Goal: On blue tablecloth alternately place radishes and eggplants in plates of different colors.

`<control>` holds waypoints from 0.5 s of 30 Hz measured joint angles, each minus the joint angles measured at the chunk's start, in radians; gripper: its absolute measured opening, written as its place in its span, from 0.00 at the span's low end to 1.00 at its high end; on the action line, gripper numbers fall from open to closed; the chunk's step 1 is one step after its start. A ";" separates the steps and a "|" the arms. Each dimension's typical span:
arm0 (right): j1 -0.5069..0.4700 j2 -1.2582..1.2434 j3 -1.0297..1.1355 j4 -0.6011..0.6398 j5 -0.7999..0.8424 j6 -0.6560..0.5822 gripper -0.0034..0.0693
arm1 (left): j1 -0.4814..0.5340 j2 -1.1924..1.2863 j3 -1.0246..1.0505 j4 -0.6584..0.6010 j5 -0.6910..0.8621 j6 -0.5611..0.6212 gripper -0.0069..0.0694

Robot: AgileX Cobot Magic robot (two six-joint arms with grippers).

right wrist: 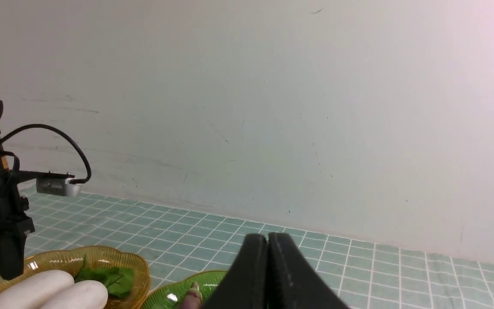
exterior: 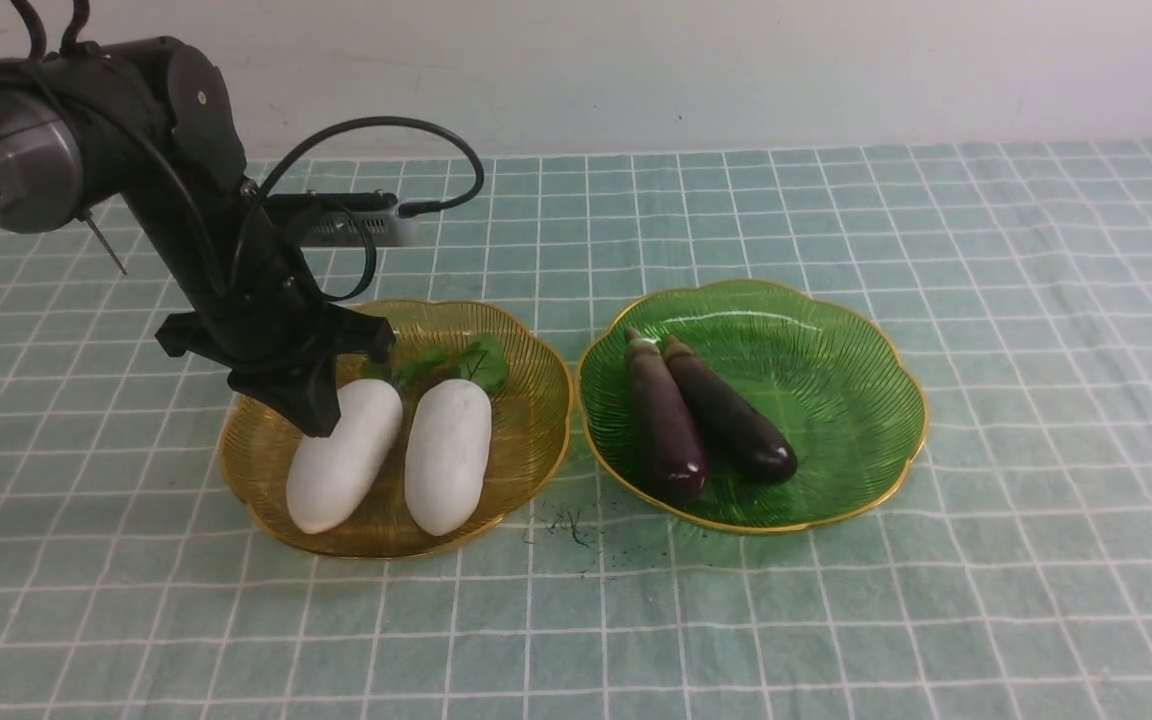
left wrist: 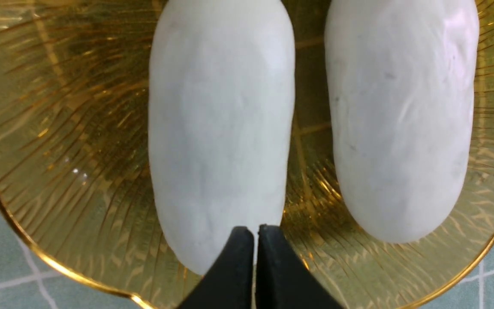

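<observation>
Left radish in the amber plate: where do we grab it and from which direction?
Grip the left radish across its white mid-body, coming from above with the jaws spanning its short width. It lies flat, long axis running front to back; the second radish sits close beside it, so one jaw must drop into that narrow gap. Avoid the leaves: probably too floppy to hold.

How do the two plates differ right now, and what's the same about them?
The amber plate sits on the left and holds two white radishes; the green plate sits on the right and holds two purple eggplants. The left tool hangs over the amber plate only. Both are ribbed, scalloped and gold-rimmed.
</observation>
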 joint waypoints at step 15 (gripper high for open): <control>-0.201 -0.139 0.341 0.000 -0.001 0.000 0.03 | -0.003 -0.054 -0.006 0.006 0.000 0.000 0.08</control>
